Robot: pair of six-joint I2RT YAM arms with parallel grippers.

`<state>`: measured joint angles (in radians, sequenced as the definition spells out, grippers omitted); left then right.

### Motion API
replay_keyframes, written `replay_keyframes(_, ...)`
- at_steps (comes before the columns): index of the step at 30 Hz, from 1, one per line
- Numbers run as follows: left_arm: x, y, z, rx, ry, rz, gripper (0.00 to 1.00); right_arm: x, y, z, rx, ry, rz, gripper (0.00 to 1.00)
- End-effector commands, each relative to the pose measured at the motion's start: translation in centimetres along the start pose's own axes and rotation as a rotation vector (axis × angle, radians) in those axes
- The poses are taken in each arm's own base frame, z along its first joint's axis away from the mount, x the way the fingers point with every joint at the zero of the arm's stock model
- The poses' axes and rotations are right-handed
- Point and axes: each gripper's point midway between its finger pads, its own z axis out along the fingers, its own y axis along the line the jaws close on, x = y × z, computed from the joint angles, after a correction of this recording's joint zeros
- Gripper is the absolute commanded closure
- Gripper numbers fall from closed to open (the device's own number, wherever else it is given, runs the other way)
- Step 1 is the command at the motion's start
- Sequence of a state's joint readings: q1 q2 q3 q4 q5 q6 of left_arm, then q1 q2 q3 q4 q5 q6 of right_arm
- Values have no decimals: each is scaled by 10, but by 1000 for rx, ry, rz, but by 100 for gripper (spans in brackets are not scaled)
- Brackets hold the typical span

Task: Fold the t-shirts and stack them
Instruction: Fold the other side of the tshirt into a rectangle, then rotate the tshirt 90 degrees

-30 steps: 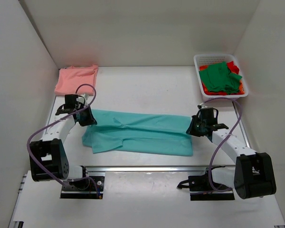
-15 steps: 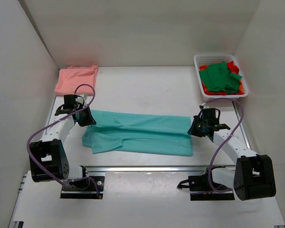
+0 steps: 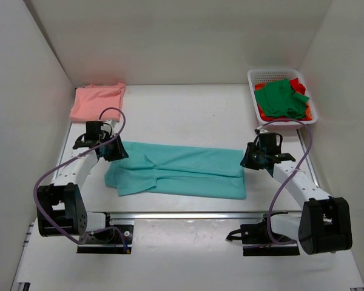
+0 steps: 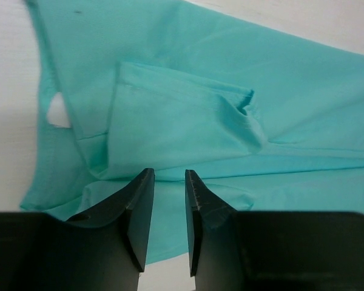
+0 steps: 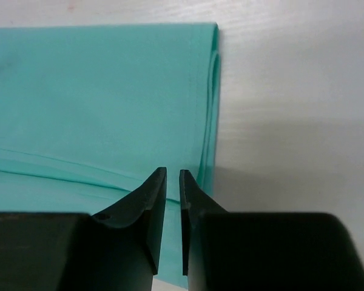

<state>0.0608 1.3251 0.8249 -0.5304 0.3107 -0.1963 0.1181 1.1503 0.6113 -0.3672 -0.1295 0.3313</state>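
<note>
Subject: teal t-shirt. It lies flat on the table between the two arms, folded lengthwise into a long band, with one sleeve turned in at the left end.

Handling: judged light, limp and prone to slip layer over layer. It will sag wherever it is unsupported. Best hold is a pinch through all layers at the two corners of an end, keeping the folded edges aligned.

Fingers: the left fingers stand parted over the sleeve end, nothing between them. The right fingers show only a slim gap over the hem end, with no cloth seen pinched.

Count:
- One teal t-shirt.
- One salmon-pink t-shirt, folded at the back left corner.
- One white mesh basket, holding a dark green t-shirt over red cloth. The number of garments inside cannot be told.
</note>
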Motion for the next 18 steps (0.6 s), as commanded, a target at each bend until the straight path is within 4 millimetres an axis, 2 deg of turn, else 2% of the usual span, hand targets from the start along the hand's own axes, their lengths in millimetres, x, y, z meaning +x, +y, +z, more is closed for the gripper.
replay_keyframes(1,7,-27,2,30,-7,44,63,-32,23,8,-78,-49,-81,88)
replay_keyframes(4,19,-34,16,18,2,0,67,-39,37,21,-111,-43,-122,86)
replay_keyframes(5,18,-36,23,18,-5,-29,68,-49,42,23,-123,-69,-132,85)
replay_keyframes(7,27,-32,41,-30,24,-65,71,-45,42,38,-132,-29,-133,84)
replay_keyframes(8,20,-33,45,-47,6,-54,72,-47,42,44,-127,-16,-133,84)
replay_keyframes(9,27,-30,56,-69,48,-65,73,-43,41,49,-129,7,-128,84)
replay_keyframes(10,24,-29,69,-100,71,-67,76,-40,37,55,-110,36,-106,83)
replay_keyframes(11,11,-38,73,-94,59,-53,77,-36,34,60,-91,63,-85,83)
replay_keyframes(12,18,-32,89,-118,116,-46,80,-34,29,62,-58,85,-73,83)
replay_keyframes(13,11,-35,101,-129,143,-40,83,-27,22,65,-14,120,-60,81)
replay_keyframes(14,-4,-44,106,-120,132,-31,82,-20,23,67,-8,145,-50,81)
replay_keyframes(15,1,-41,118,-134,169,-25,83,-11,21,66,13,173,-40,81)
replay_keyframes(17,-26,-55,133,-118,141,-20,84,11,22,63,43,228,-22,81)
replay_keyframes(18,-25,-53,139,-126,165,-21,85,26,18,59,70,263,-2,81)
